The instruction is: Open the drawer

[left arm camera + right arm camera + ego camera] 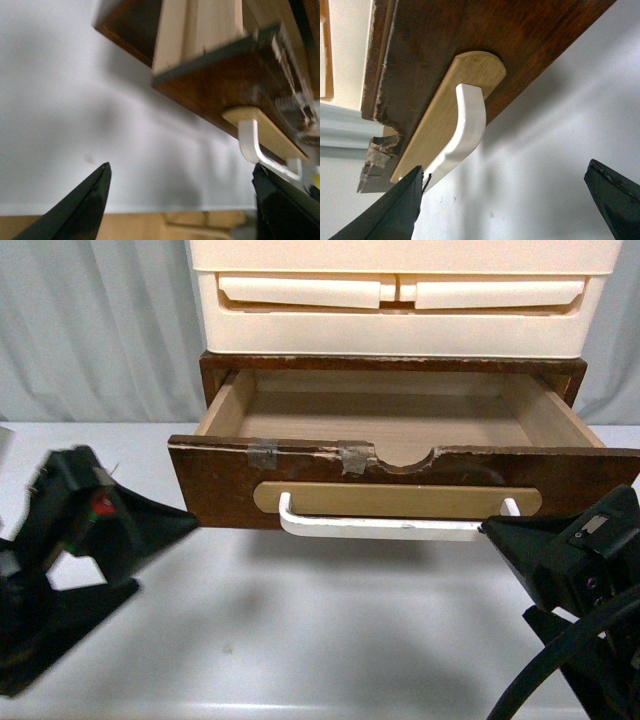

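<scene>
Furnished with white tabletop, softly shadowed, and cream plastic drawer unit at rear. Backed by pale grey pleated curtain.

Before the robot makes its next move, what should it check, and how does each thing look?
1. Drawer pulled out: ok, its inside shows.
2. Right gripper open: ok, jaws wide apart.
3. Right gripper free of the white handle: cannot tell, one finger sits right by it.
4. Left gripper open, apart from drawer: ok.
5. Cream plastic drawers level on top: ok.
</scene>
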`<action>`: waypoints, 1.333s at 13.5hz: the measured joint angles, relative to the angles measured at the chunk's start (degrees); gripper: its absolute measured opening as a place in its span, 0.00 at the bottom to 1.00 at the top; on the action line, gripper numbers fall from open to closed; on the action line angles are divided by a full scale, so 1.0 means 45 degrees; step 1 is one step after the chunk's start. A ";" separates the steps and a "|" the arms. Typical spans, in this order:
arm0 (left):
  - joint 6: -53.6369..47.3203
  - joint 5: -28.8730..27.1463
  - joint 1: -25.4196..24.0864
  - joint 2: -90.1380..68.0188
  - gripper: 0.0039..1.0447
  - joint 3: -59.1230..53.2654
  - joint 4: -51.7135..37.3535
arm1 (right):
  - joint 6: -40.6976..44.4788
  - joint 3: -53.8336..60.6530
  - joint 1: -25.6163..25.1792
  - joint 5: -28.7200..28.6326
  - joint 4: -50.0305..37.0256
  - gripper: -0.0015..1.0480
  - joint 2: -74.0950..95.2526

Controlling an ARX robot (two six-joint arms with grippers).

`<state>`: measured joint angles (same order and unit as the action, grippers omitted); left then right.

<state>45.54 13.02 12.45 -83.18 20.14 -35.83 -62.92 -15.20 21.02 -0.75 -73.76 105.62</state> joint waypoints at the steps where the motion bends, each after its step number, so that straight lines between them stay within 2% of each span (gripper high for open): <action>1: -0.1370 -0.0461 -0.0141 0.0554 0.96 -0.0005 0.0233 | 0.0758 0.0005 0.0102 0.0719 -0.0097 0.90 0.0233; 2: -0.3638 -0.2856 0.0311 -0.0826 0.85 -0.0767 -0.3954 | 0.3517 0.0369 0.0243 0.2841 -0.0019 0.78 0.0831; 3: -0.5824 -0.4600 0.0199 -0.1423 0.73 -0.2137 -0.5989 | 0.6479 0.1491 -0.0117 0.3939 0.0228 0.66 0.0559; 4: -0.7767 -0.5377 -0.0335 -0.0733 0.61 -0.3026 -0.7635 | 0.9262 0.2147 -0.0967 0.4158 0.0160 0.54 -0.0612; 5: -0.8927 -0.5163 -0.0563 0.0923 0.47 -0.2924 -0.8310 | 1.1827 0.2429 -0.1302 0.3565 -0.0097 0.38 -0.2409; 6: -0.9500 -0.4770 -0.0733 0.2011 0.32 -0.3254 -0.7572 | 1.2905 0.2837 -0.1593 0.3133 -0.0039 0.26 -0.3487; 7: -0.9729 -0.4643 -0.1117 0.2623 0.19 -0.3832 -0.6494 | 1.3396 0.3293 -0.2093 0.2822 0.0068 0.12 -0.4770; 8: -0.9850 -0.4420 -0.1302 0.3706 0.05 -0.4036 -0.5799 | 1.3721 0.3298 -0.2448 0.2506 0.0034 0.02 -0.6217; 10: -0.9899 -0.4041 -0.1608 0.6581 0.01 -0.3934 -0.3162 | 1.3867 0.3322 -0.2968 0.1928 0.2006 0.02 -0.9122; 11: -0.9904 -0.3245 -0.2263 0.7655 0.01 -0.3983 -0.2331 | 1.3896 0.3327 -0.3172 0.1744 0.3162 0.02 -1.0234; 12: -0.9894 -0.3084 -0.2812 0.8432 0.01 -0.4143 -0.1588 | 1.3896 0.3332 -0.3376 0.1496 0.4328 0.02 -1.1628; 13: -0.9904 -0.2909 -0.2788 0.9345 0.01 -0.4318 -0.0816 | 1.3906 0.3332 -0.4216 0.0457 0.5901 0.02 -1.3211; 14: -0.9904 -0.2895 -0.2730 1.0341 0.01 -0.4337 0.0039 | 1.3901 0.3332 -0.4745 0.0287 0.7329 0.02 -1.4736; 16: -0.9904 -0.2895 -0.2730 1.1579 0.01 -0.4342 0.1180 | 1.3906 0.3274 -0.4731 0.0204 0.9743 0.02 -1.6776; 18: -0.9904 -0.2895 -0.2730 1.2551 0.01 -0.4342 0.2084 | 1.3901 0.3274 -0.4731 0.0209 1.0802 0.02 -1.7869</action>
<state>0.97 -0.01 0.16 -26.70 0.60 -26.46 -0.36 -0.47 -0.27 0.19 -25.15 25.21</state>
